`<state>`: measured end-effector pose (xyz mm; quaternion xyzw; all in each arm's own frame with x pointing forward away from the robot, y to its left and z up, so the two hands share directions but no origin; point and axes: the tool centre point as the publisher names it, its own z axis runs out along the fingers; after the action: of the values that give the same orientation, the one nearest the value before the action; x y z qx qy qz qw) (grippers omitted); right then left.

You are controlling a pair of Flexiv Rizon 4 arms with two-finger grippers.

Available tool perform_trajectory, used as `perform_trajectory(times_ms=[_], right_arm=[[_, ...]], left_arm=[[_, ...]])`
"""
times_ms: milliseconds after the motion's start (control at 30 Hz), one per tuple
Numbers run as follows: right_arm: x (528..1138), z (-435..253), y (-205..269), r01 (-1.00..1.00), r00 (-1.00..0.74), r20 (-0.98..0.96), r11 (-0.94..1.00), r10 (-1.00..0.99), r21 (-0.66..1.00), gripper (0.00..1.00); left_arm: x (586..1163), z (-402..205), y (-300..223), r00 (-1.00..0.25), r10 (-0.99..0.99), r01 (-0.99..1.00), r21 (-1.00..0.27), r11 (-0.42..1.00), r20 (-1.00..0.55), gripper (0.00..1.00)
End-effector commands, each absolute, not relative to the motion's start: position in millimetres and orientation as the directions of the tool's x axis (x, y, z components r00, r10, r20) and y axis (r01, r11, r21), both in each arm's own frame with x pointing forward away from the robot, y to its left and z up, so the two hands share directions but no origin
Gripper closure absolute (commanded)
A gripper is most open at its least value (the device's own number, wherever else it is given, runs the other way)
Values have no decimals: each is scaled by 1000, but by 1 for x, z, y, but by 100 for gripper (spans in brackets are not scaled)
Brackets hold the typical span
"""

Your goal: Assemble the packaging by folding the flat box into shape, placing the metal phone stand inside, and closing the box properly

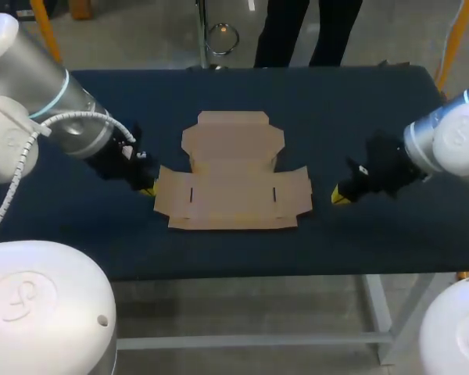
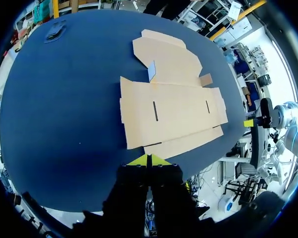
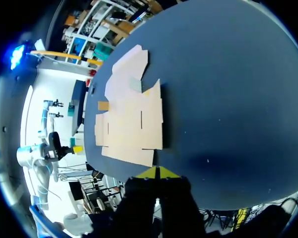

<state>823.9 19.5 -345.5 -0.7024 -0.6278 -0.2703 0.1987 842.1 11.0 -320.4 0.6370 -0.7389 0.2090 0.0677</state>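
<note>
A flat, unfolded brown cardboard box (image 1: 231, 172) lies in the middle of the dark blue table; it also shows ahead of each gripper in the wrist views, box (image 2: 171, 106) and box (image 3: 131, 121). My left gripper (image 1: 146, 188) hangs just off the box's left edge, its yellow tips pressed together and holding nothing; left gripper (image 2: 149, 160). My right gripper (image 1: 339, 196) sits a short way off the box's right edge, also shut and empty; right gripper (image 3: 157, 173). The metal phone stand appears in the left wrist view.
The dark blue table (image 1: 359, 117) stretches around the box on all sides. The metal phone stand (image 2: 55, 32) lies on the table's far part in the left wrist view.
</note>
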Motion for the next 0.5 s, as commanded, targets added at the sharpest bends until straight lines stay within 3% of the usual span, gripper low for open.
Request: perform_trajectory(times_ms=[33,500], right_arm=[[812,-351,18,987,66,632,-142,772,70,100],[790,-370,25,983,108,642,-177,759,44,100]], left_arm=[[826,-323,15,-171,-911,-964,-254,76,375,100],[809,-349,23,-147,-877,-975,-215,51,457,100]])
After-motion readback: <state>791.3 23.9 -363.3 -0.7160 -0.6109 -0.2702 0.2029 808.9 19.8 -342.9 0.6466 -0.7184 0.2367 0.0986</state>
